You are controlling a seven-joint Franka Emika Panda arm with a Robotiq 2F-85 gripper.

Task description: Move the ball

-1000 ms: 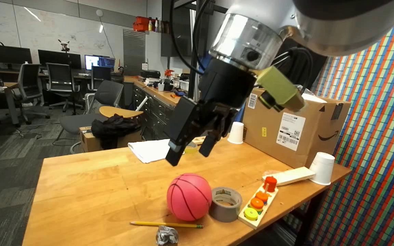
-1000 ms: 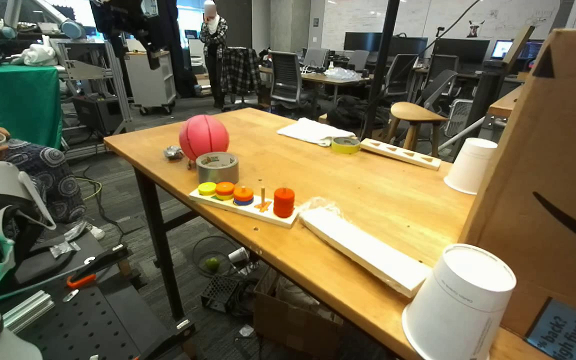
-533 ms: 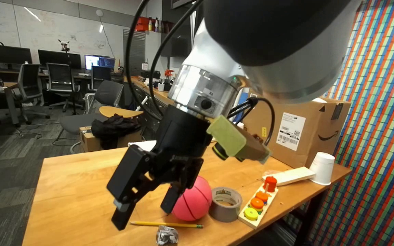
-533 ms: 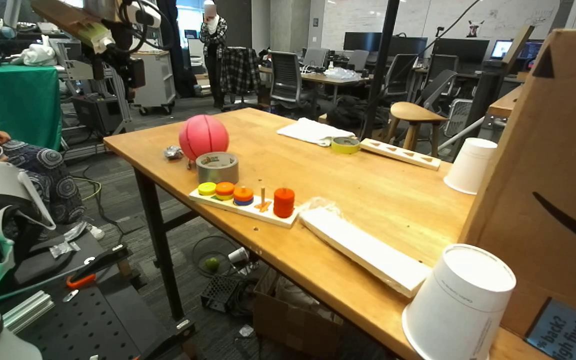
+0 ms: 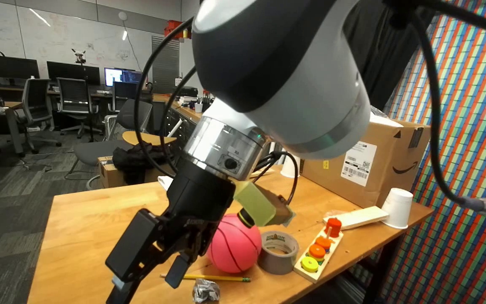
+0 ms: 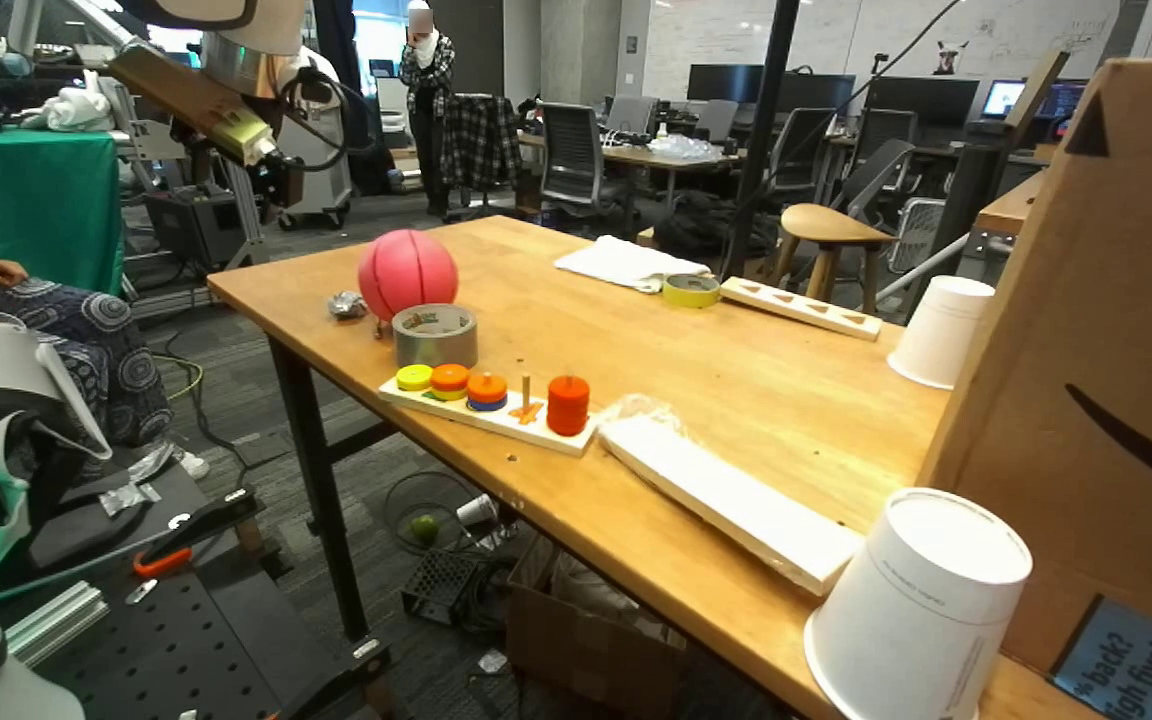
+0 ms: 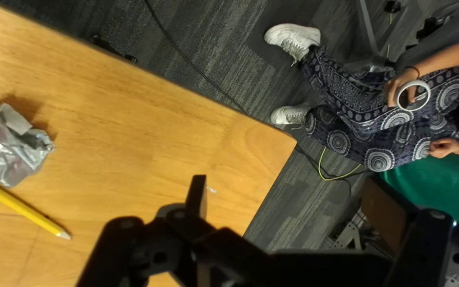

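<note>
The pinkish-red ball with dark seam lines rests on the table in both exterior views (image 5: 235, 248) (image 6: 408, 275). It is out of the wrist view. My gripper (image 5: 148, 283) is open with nothing between its fingers. In an exterior view it appears left of the ball, partly covering the ball's left side, and I see no contact. In the wrist view the gripper's (image 7: 293, 203) fingers are wide apart, over the table corner and the floor. In an exterior view the gripper (image 6: 278, 185) is small and partly hidden behind the camera mount, beyond the table's end.
The grey tape roll (image 5: 278, 252) stands close beside the ball. A peg toy (image 5: 319, 257) with colored rings lies past it. A pencil (image 5: 226, 278) and crumpled foil (image 5: 206, 290) lie near the ball. A big cardboard box (image 5: 352, 164) and white cups (image 5: 397, 207) stand farther along. A person sits nearby (image 7: 373, 115).
In an exterior view my open gripper has swung down and left, from above the ball to left of it, near the table's end. The ball has not moved.
</note>
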